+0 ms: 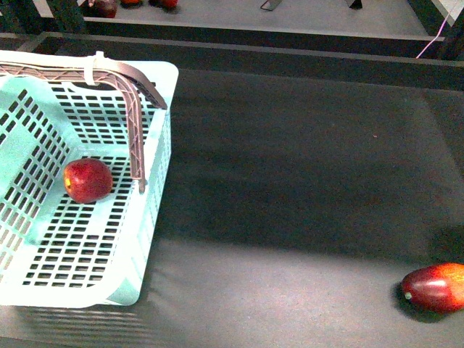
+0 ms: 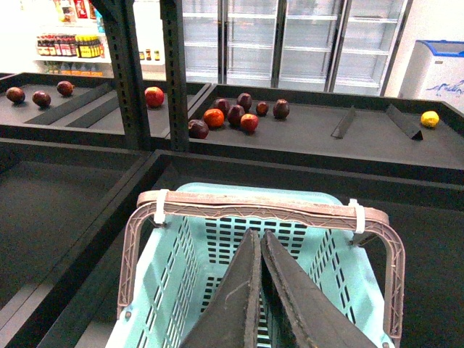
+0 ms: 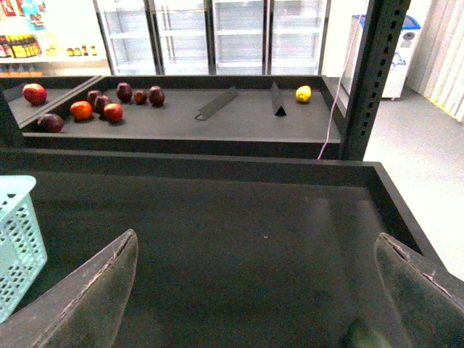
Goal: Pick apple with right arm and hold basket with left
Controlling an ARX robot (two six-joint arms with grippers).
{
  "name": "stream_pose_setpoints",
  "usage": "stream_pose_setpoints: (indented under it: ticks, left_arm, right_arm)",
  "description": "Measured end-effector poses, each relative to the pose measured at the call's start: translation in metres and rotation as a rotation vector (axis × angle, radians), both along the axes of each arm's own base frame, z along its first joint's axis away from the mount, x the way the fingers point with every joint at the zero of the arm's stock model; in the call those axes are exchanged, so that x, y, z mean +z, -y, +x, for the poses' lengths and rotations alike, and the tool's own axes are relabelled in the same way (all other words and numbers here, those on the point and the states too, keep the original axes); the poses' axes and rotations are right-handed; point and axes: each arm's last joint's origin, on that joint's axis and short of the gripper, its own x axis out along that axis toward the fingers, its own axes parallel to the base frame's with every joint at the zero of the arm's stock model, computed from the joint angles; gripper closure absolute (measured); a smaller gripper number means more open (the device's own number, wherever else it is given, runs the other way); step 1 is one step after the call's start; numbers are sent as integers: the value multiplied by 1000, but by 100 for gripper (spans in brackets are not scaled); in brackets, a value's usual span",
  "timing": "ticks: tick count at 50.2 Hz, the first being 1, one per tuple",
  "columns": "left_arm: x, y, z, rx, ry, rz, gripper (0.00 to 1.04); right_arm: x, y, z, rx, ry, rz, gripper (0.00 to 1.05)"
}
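Where the dark matte table (image 1: 290, 159) meets the front view's left edge stands one large light aqua plastic basket (image 1: 156, 217) with slotted walls and floor, its brown swing handles (image 1: 134, 109) bound by a white tie (image 1: 92, 69). One round deep red apple (image 1: 88, 180) rests on the basket's floor, near the wall that carries the handle hinge, a yellowish patch on its left side; being round, it shows no clear long axis. One elongated oval red-orange fruit (image 1: 436, 287) lies well apart from the basket, at the table's right edge, its long axis running left to right. The left tool (image 2: 259, 290) is held back on the near side of the basket, its two fingers pressed together, holding nothing. The right tool (image 3: 254, 290) is spread wide above bare table, well to the basket's right.
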Motion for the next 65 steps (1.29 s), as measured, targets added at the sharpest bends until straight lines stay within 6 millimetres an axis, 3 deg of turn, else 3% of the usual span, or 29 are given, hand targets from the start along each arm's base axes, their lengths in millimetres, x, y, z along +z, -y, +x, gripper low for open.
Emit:
stream_pose_setpoints:
  ticks: [17,23,53,65]
  left_arm:
    - [-1,0,-7,0,0,0,101]
    - [-3,0,-18,0,-8,0,101]
    - [-3,0,-18,0,-5,0,101]
    - [-3,0,-18,0,-5,0,44]
  right_arm:
    - [0,0,0,0,0,0,9]
    - [0,0,0,0,0,0,9]
    - [0,0,0,0,0,0,9]
    - [0,0,0,0,0,0,9]
